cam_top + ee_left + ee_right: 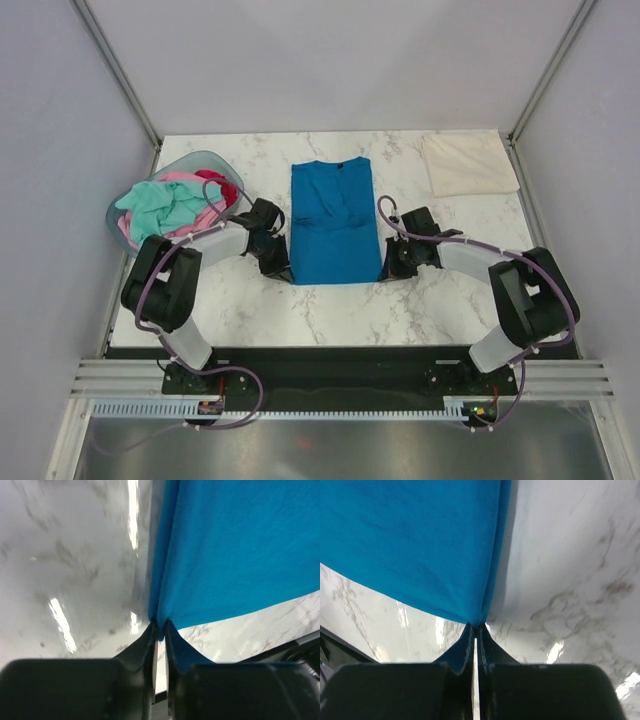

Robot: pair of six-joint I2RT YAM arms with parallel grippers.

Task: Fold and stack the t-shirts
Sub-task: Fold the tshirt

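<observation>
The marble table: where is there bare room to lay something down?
Bare table lies between the blue t-shirt and the cream t-shirt, and along the near strip below the blue hem. It is crowded at far left, where the full basket sits by the left arm, and at the hem corners, pinched by the left gripper and right gripper.

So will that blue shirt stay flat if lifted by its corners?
Probably not: the blue shirt looks thin, tenting where the left gripper and right gripper pinch it. Held only at two corners, its middle would likely sag.
</observation>
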